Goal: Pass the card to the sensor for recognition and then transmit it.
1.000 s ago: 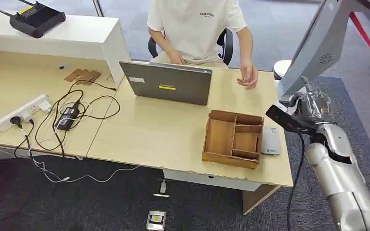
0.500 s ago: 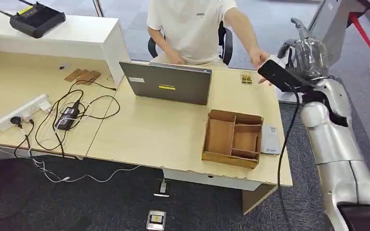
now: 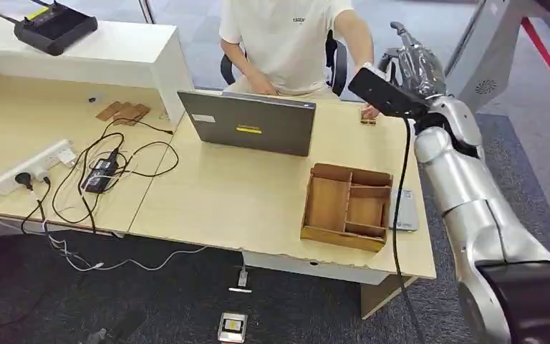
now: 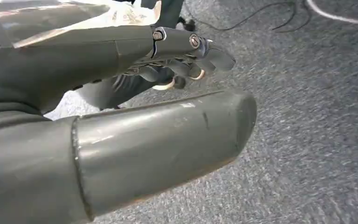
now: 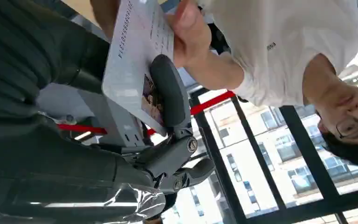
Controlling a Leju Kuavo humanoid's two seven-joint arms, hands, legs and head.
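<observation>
- Giving handover: right hand [image 5: 168, 140] is raised past the far right tabletop [image 3: 258, 193] edge, meeting the person's hand [image 5: 186, 32].
- Card [image 5: 137, 65] sits against the right hand's finger while the person pinches its other end; grip looks partial, can't confirm it's secured.
- Card's long axis runs from the person's hand toward the robot's palm.
- Left hand [image 4: 182, 51] hangs over carpet, loosely apart, holding nothing.
- Grey sensor [image 3: 404, 209] lies just beside the wooden tray [image 3: 346, 206], on the right arm's side; open room above.
</observation>
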